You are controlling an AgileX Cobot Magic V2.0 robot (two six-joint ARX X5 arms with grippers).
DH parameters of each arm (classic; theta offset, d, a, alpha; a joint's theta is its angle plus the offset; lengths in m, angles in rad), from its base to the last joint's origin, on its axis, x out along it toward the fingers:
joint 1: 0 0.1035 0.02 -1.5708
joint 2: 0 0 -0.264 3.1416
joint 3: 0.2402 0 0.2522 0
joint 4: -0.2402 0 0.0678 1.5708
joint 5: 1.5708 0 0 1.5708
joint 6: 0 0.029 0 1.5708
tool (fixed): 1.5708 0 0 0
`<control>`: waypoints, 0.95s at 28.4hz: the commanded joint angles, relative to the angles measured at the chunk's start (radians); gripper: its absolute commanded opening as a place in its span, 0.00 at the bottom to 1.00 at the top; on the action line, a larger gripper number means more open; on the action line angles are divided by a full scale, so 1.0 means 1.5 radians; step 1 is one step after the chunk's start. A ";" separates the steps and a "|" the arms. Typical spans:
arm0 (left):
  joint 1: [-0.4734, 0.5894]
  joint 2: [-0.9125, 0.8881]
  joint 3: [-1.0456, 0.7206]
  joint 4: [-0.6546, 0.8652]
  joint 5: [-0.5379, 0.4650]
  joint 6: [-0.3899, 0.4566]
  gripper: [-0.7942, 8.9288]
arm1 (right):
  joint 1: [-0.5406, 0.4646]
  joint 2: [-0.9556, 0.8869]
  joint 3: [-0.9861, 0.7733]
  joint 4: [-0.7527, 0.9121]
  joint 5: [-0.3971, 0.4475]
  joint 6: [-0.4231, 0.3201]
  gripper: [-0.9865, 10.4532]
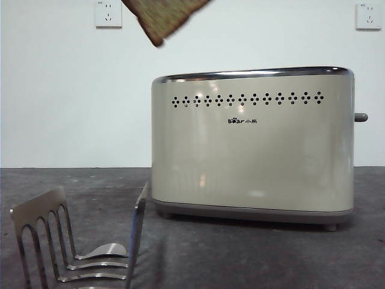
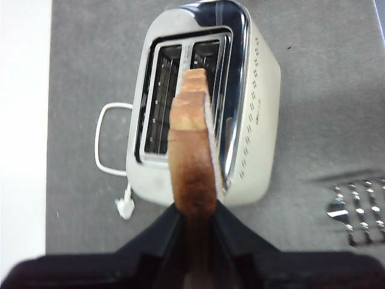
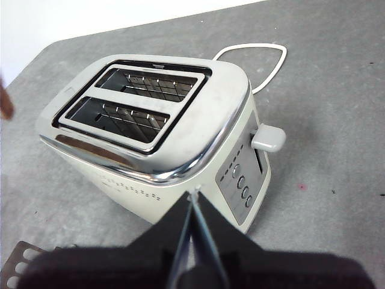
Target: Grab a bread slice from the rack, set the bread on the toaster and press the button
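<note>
The slice of bread (image 1: pixel 165 18) hangs tilted high over the left end of the toaster (image 1: pixel 252 144). My left gripper (image 2: pixel 194 214) is shut on the bread (image 2: pixel 192 150), held edge-on above the toaster's (image 2: pixel 240 138) two open slots. The rack (image 1: pixel 78 241) stands with nothing in it at the front left, also at the left wrist view's edge (image 2: pixel 358 208). My right gripper (image 3: pixel 192 198) is shut with nothing in it, hovering near the toaster's (image 3: pixel 150 114) narrow end, a short way from the button (image 3: pixel 267 137). In the front view the button (image 1: pixel 361 117) sticks out on the right.
A white power cable (image 2: pixel 108 138) loops on the grey table behind the toaster, also seen in the right wrist view (image 3: pixel 258 60). Two white wall sockets (image 1: pixel 108 13) sit on the back wall. A row of round control knobs (image 3: pixel 240 180) lies below the button.
</note>
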 commanded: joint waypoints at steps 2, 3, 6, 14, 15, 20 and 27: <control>-0.023 0.028 -0.001 0.058 -0.010 0.027 0.07 | 0.000 -0.002 0.004 0.002 -0.001 0.004 0.09; -0.029 0.036 -0.001 0.075 -0.011 0.027 0.07 | 0.000 -0.002 0.004 0.001 -0.001 0.004 0.09; -0.045 0.054 -0.001 0.105 -0.012 0.029 0.07 | 0.000 -0.002 0.004 -0.001 -0.001 0.004 0.09; -0.061 0.102 -0.001 0.105 -0.041 0.039 0.07 | 0.000 -0.002 0.004 -0.016 -0.001 0.004 0.09; -0.061 0.107 -0.001 0.105 -0.044 0.044 0.07 | 0.000 -0.002 0.004 -0.017 -0.001 0.004 0.09; -0.061 0.128 -0.001 0.119 -0.045 0.049 0.07 | 0.000 -0.002 0.004 -0.019 -0.001 0.004 0.09; -0.067 0.161 -0.001 0.111 -0.067 0.081 0.07 | 0.000 -0.002 0.004 -0.022 -0.001 0.004 0.09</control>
